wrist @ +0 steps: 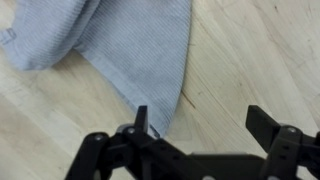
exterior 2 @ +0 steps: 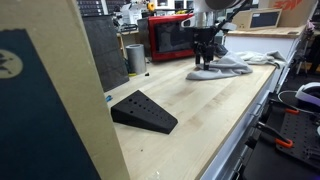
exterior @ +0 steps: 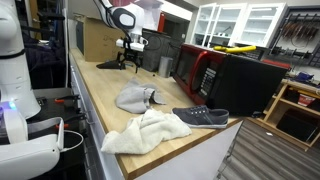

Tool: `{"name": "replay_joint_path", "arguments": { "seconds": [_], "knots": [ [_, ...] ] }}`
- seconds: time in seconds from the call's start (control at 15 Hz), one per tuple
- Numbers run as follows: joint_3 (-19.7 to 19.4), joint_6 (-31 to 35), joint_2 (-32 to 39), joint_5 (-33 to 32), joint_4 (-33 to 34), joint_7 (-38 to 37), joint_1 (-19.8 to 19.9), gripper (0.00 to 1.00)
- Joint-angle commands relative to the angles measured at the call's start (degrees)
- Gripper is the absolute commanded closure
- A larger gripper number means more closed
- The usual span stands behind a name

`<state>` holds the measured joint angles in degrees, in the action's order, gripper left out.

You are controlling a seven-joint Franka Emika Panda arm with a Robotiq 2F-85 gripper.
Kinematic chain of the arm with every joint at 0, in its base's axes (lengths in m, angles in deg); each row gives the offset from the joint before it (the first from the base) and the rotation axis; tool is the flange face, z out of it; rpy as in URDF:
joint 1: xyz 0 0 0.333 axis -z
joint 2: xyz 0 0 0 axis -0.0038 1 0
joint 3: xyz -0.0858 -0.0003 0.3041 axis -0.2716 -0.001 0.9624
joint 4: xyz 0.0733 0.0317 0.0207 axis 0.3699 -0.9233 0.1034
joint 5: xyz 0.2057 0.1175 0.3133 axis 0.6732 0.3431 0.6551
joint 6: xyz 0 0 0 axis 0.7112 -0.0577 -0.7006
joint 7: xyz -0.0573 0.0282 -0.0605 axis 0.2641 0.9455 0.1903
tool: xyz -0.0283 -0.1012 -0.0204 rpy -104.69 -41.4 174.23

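The room is a workshop with shelves and cabinets at the back, and a long wooden worktop (exterior: 100, 100) runs through it. On this worktop lies a crumpled grey cloth (exterior: 135, 97), about in the middle of its length. The end effector (wrist: 203, 125) hangs above the cloth's edge with its two fingers spread wide and nothing between them. In the wrist view one finger (wrist: 140, 120) is over the border of the cloth and the second is over bare wood. The finger does not touch the fabric.

Just beside the grey cloth, toward one end of the worktop, there is a white towel (exterior: 145, 132) in a loose heap, and a dark shoe (exterior: 200, 116) lies next to it near the edge. A red microwave (exterior 2: 170, 38) and a black box (exterior: 245, 80) stand along the back side. A metal cup (exterior 2: 135, 57) stands near the microwave. A black wedge (exterior 2: 143, 112) lies well apart from the cloth, toward the other end.
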<state>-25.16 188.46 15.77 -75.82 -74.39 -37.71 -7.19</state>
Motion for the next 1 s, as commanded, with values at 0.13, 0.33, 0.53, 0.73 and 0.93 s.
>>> {"name": "replay_joint_path", "arguments": {
  "seconds": [0.13, 0.33, 0.53, 0.73, 0.93],
  "knots": [
    [3.2, 0.1, 8.2, -8.2, 5.6, 0.6, 2.8, 0.00],
    [4.1, 0.7, 11.9, -11.3, 6.8, 0.5, 3.5, 0.25],
    [5.1, 0.5, 13.9, -12.6, 7.3, 0.8, 4.2, 0.42],
    [6.2, 0.2, 13.7, -13.2, 8.0, 0.9, 4.2, 0.63],
    [8.2, 0.3, 12.3, -12.7, 8.0, 0.4, 3.2, 0.86]
  ]
}}
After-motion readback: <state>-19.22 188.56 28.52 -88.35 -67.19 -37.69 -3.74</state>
